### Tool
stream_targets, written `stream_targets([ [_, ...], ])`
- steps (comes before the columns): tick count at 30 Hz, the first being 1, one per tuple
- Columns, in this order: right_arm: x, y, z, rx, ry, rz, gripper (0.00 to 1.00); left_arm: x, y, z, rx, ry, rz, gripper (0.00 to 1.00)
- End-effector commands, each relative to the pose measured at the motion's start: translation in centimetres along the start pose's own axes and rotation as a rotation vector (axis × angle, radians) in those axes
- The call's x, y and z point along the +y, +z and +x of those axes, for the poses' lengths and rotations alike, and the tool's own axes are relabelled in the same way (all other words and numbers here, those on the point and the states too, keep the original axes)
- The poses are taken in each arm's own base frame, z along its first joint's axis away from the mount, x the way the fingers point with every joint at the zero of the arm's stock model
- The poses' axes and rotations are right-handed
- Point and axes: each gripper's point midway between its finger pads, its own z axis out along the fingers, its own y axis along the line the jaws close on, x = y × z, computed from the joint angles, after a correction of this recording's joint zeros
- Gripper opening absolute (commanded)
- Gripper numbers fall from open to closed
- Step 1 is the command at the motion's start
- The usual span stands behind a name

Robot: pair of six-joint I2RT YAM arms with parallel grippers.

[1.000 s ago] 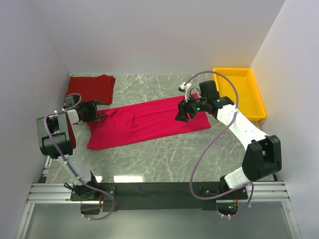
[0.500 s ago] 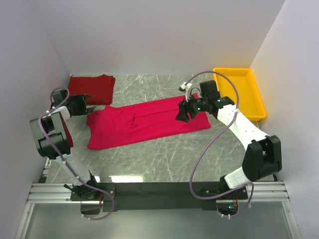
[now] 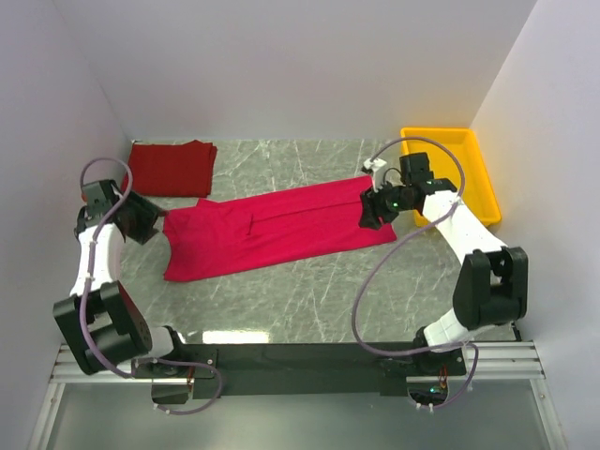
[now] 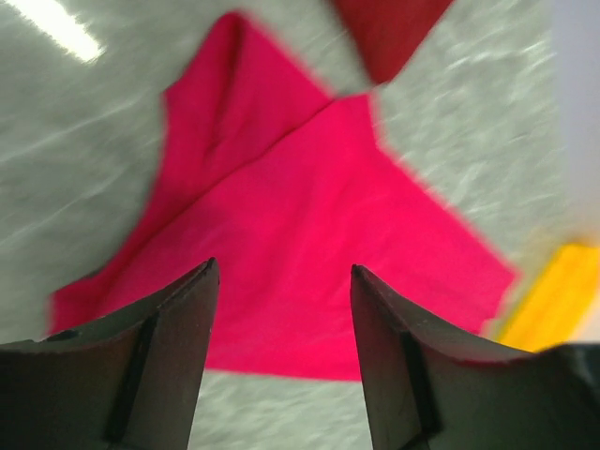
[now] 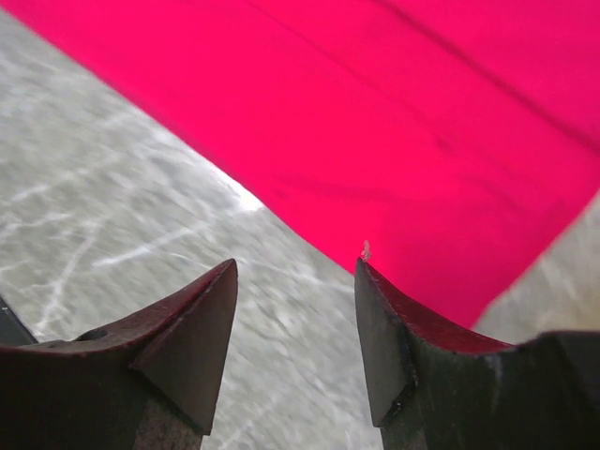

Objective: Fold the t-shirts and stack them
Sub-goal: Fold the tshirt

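A bright crimson t-shirt [image 3: 277,228] lies folded lengthwise in a long strip across the middle of the table; it also shows in the left wrist view [image 4: 319,234] and the right wrist view [image 5: 394,112]. A darker red t-shirt [image 3: 172,167] lies folded at the back left, its corner in the left wrist view [image 4: 389,33]. My left gripper [image 3: 150,221] is open and empty, just off the strip's left end. My right gripper [image 3: 367,214] is open and empty above the strip's right end.
A yellow plastic tray [image 3: 459,169] stands at the back right, behind my right arm. White walls close in the marble table [image 3: 309,291] on the left, back and right. The arm bases sit on the black rail at the near edge.
My left gripper has drawn back left off the crimson shirt's left end. My right gripper has moved right along the strip, towards its right end. The shirt lies as before.
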Motion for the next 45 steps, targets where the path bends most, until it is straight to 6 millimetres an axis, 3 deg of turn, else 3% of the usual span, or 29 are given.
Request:
stream_targets([
  [1,-2.0,0.0,3.2,0.095,0.077,0.033,0.59,6.0,-0.3,3.7,0.09,0.115,-0.178,0.63],
  [4,-2.6,0.4,4.4,0.126,0.119,0.03,0.57,7.8,-0.6,5.4,0.139,0.142,-0.229,0.61],
  [6,-2.8,0.7,4.8,0.129,0.133,0.027,0.57,7.5,-0.5,5.9,0.16,0.15,-0.214,0.59],
  [16,-3.6,0.6,4.6,0.106,0.183,0.015,0.56,9.3,1.9,6.1,0.238,0.202,-0.331,0.56],
  [22,-4.0,0.5,5.0,0.113,0.2,0.02,0.56,9.3,3.0,7.2,0.29,0.228,-0.336,0.48],
  [29,-4.7,0.3,5.2,0.121,0.217,0.032,0.55,9.7,2.5,7.6,0.307,0.238,-0.361,0.37],
  [38,-5.1,0.3,5.1,0.12,0.229,0.027,0.54,10.4,1.4,6.3,0.263,0.245,-0.448,0.44],
  [45,-5.2,0.4,4.8,0.119,0.237,0.022,0.54,11.0,2.3,7.7,0.342,0.243,-0.447,0.41],
])
